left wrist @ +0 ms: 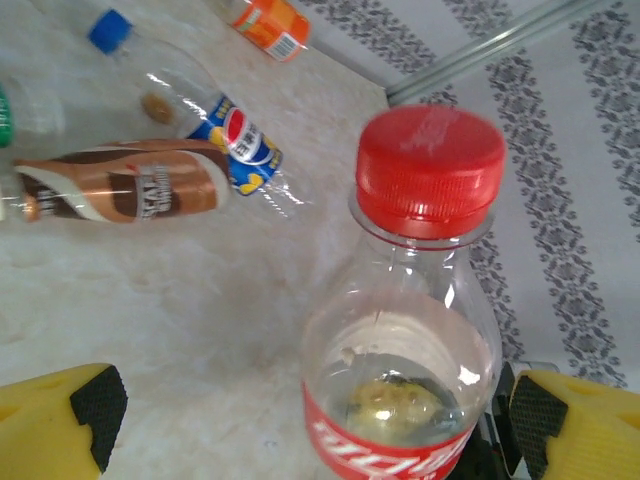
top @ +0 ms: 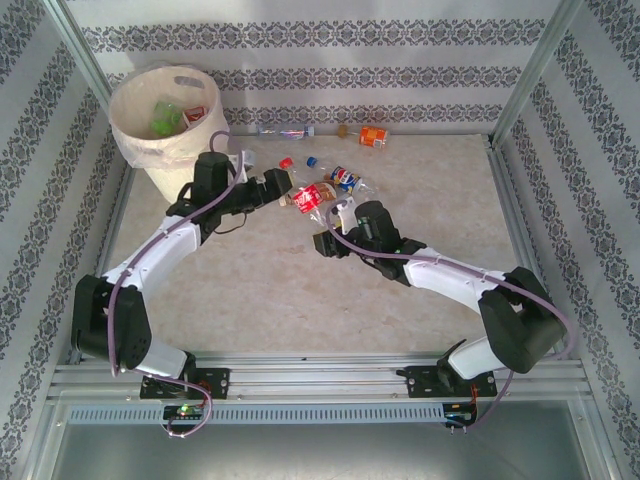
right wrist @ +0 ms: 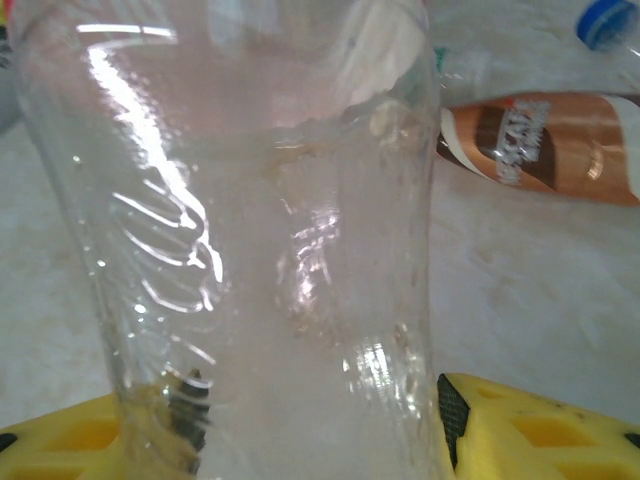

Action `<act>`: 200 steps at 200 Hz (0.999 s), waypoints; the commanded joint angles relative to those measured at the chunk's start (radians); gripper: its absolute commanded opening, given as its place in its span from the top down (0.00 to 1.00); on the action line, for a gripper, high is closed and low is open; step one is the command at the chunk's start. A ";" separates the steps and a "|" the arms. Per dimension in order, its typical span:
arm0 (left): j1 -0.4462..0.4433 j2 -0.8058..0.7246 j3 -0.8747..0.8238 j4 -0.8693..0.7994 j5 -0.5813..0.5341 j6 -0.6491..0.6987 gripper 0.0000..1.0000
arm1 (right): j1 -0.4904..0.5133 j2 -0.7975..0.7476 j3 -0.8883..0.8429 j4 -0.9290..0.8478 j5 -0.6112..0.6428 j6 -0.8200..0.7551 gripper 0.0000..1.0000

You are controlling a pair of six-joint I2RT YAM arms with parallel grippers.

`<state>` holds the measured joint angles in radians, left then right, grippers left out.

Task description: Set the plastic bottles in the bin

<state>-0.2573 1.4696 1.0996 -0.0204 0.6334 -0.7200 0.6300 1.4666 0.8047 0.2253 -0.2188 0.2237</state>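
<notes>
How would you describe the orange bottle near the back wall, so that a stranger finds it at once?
Find the cream bin in the far left corner, then follow the back wall rightwards. Past a clear bottle, the orange bottle lies at the wall's foot. It alone wears an orange label.

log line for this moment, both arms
right fingers: shut on red-capped bottle | left fingers: open near it | bin: this bottle not in yet
</notes>
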 commanded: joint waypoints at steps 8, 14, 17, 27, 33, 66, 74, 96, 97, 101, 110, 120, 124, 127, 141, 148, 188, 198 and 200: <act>-0.052 0.022 0.016 0.154 0.049 0.002 0.00 | -0.004 0.040 0.065 0.090 -0.102 0.060 0.52; -0.062 0.026 0.023 0.143 0.037 0.025 0.00 | -0.004 0.046 0.073 0.096 -0.106 0.065 0.53; -0.069 0.028 0.029 0.131 0.026 0.038 0.00 | -0.005 0.048 0.075 0.099 -0.108 0.069 0.52; -0.085 0.035 0.050 0.083 -0.013 0.072 0.00 | -0.003 0.056 0.083 0.114 -0.109 0.073 0.52; -0.093 0.043 0.062 0.059 -0.022 0.087 0.00 | -0.003 0.060 0.090 0.118 -0.109 0.078 0.52; -0.106 0.083 0.084 0.046 -0.045 0.064 0.00 | 0.008 0.093 0.131 0.129 -0.115 0.069 0.51; -0.107 0.087 0.081 0.072 -0.051 0.050 0.03 | 0.012 0.104 0.141 0.129 -0.121 0.064 0.51; -0.106 0.105 0.090 0.103 -0.048 0.026 0.24 | 0.017 0.123 0.168 0.132 -0.139 0.064 0.50; -0.106 0.106 0.090 0.104 -0.048 0.025 0.25 | 0.016 0.123 0.169 0.132 -0.139 0.065 0.50; -0.106 0.109 0.094 0.104 -0.049 0.025 0.28 | 0.017 0.124 0.172 0.131 -0.140 0.065 0.49; -0.105 0.113 0.097 0.110 -0.050 0.020 0.34 | 0.015 0.126 0.175 0.129 -0.146 0.060 0.47; -0.106 0.115 0.095 0.122 -0.056 0.011 0.38 | 0.015 0.122 0.178 0.124 -0.153 0.050 0.42; -0.105 0.115 0.093 0.130 -0.059 0.006 0.40 | 0.014 0.120 0.179 0.120 -0.159 0.046 0.39; -0.105 0.115 0.091 0.137 -0.059 0.001 0.41 | 0.014 0.120 0.180 0.117 -0.166 0.042 0.37; -0.105 0.112 0.078 0.172 -0.071 -0.020 0.43 | 0.007 0.111 0.186 0.092 -0.201 0.032 0.25; -0.103 0.110 0.076 0.175 -0.083 -0.022 0.43 | 0.003 0.102 0.183 0.088 -0.204 0.031 0.17; -0.076 0.097 0.089 0.165 -0.149 -0.025 0.45 | -0.034 0.020 0.150 0.071 -0.225 0.031 0.02; -0.070 0.098 0.096 0.164 -0.149 -0.023 0.45 | -0.047 -0.007 0.144 0.063 -0.227 0.029 0.02; -0.068 0.098 0.099 0.163 -0.149 -0.021 0.45 | -0.049 -0.012 0.142 0.061 -0.228 0.029 0.02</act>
<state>-0.3504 1.5665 1.1656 0.0879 0.5449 -0.7425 0.6060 1.5467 0.9524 0.2726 -0.3889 0.2630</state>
